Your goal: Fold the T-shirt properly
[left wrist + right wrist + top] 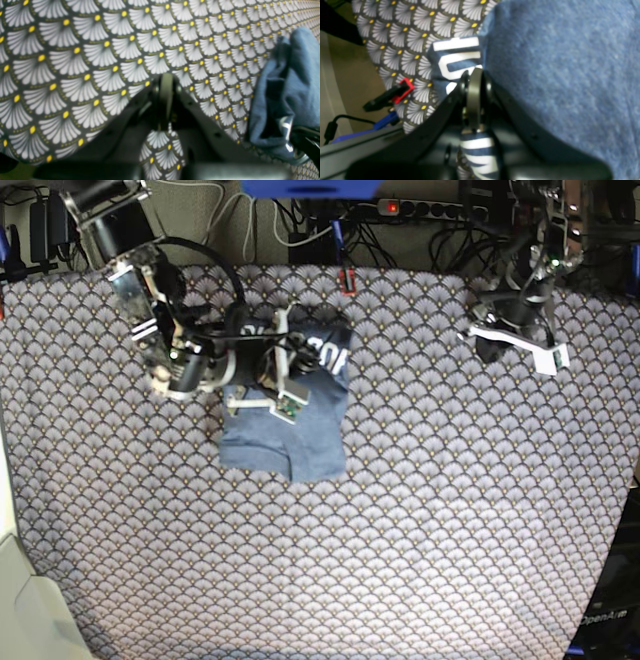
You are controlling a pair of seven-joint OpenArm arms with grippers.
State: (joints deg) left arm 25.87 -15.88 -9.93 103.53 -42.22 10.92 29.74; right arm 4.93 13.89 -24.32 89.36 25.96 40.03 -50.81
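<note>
Slate-blue T-shirt (285, 435) lies folded into a compact block on the scallop-patterned tablecloth (420, 520) covering the bench, toward the far left in the base view; white lettering shows on its upper part there; right claw (473, 75) sits over the shirt's top edge, jaws together, and the right wrist view shows them pressed at a lettered fold with plain heathered cloth filling the right side; whether cloth is actually pinched between them I cannot tell; that view also shows a red-and-black clip (395, 95) and a blue part (383, 121) at the cloth's edge; left claw (166, 83) is well apart from the shirt in the base view, far right corner, jaws together on nothing; left wrist view shows only pattern under it plus a bunched blue lump of shirt (292, 95) at its right edge, lettering hardly visible there; power strip (420, 208) with cables along the far edge, base view only.
</note>
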